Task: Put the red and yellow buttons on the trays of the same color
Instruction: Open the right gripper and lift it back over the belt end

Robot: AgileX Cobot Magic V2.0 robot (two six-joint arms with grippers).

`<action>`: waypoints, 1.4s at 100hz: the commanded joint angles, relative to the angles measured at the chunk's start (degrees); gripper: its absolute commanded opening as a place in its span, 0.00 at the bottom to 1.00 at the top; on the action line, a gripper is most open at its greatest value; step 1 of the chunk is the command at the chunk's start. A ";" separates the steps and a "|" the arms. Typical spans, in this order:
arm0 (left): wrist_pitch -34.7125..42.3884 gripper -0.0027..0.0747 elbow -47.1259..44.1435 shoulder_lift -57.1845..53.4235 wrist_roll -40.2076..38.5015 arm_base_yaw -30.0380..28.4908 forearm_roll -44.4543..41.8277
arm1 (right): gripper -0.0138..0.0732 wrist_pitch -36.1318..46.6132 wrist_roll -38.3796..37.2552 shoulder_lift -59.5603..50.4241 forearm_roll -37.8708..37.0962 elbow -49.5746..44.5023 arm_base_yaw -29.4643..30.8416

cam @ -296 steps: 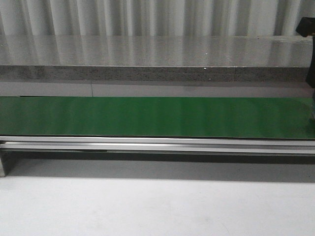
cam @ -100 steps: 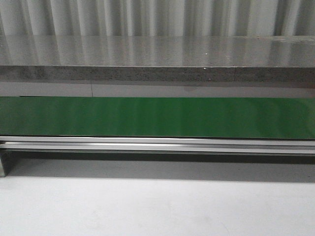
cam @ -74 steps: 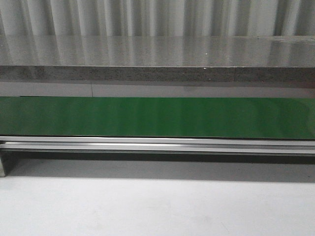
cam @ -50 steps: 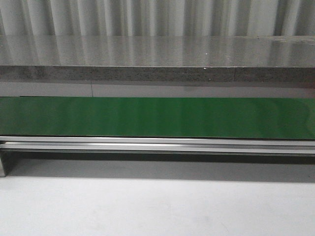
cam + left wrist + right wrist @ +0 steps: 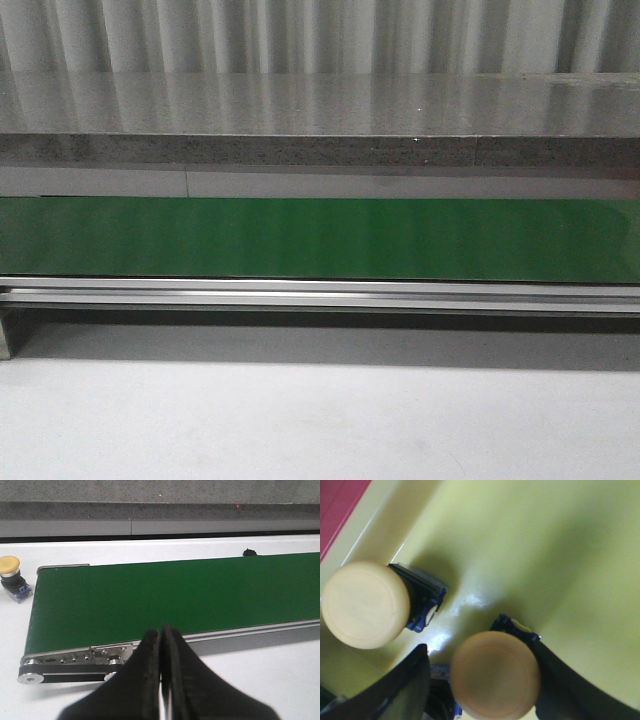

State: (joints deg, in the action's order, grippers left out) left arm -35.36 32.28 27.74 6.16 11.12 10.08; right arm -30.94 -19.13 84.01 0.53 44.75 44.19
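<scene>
Spanning the front view edge to edge: long green conveyor belt (image 5: pixel 320 240), bare along its whole visible length.
Belt front edge: silver aluminium side rail (image 5: pixel 320 292), running unbroken from left frame edge to right.
Foreground room: pale white tabletop (image 5: pixel 320 420) filling the lower third of the front view, open across its width.
Behind belt: grey speckled stone ledge (image 5: pixel 320 150), backed by pale pleated curtain (image 5: pixel 320 35) along the top of the frame.
Arms in front view: neither showing.
Left gripper (image 5: pixel 162 680): black fingers pressed together at bottom centre of the left wrist view, nothing between them, poised over the tabletop just short of the rail.
Belt end: rounded roller end with small bolts (image 5: pixel 75 659) at lower left of the left wrist view; white surface open on all sides of it.
Stray button: yellow-capped push button with black and blue base (image 5: pixel 12 577) at the far left of the left wrist view, on the white surface just beside the belt's end, apart from it.
Right gripper (image 5: pixel 485 680): black fingers open on either side of a yellow-capped button (image 5: pixel 495 675) at bottom centre of the right wrist view.
Yellow glossy tray (image 5: pixel 545 555): floor fills most of the right wrist view; whether the button between the fingers touches it, cannot tell.
Neighbour: second pale yellow-capped button with black and blue base (image 5: pixel 365 605) on the tray at left, near the one between the open fingers, close to the left-hand finger (image 5: pixel 400 690).
Tray edge: cream rim at upper left, with red tray (image 5: pixel 337 505) just beyond in the corner.
</scene>
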 commanded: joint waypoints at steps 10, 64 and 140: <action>4.24 0.01 1.49 0.28 -0.07 0.50 0.97 | 0.67 0.72 0.03 -5.64 -0.53 1.18 0.38; 4.24 0.01 1.49 0.28 -0.07 0.50 0.97 | 0.61 -8.34 3.04 -24.26 -1.79 1.18 -10.86; 4.24 0.01 1.49 0.28 -0.07 0.50 0.97 | 0.08 -9.24 20.98 -46.91 -1.78 -2.95 -47.11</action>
State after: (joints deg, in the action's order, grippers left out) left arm -35.36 32.28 27.74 6.16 11.12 10.08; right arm -44.41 -1.55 41.51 -0.92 41.54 -0.85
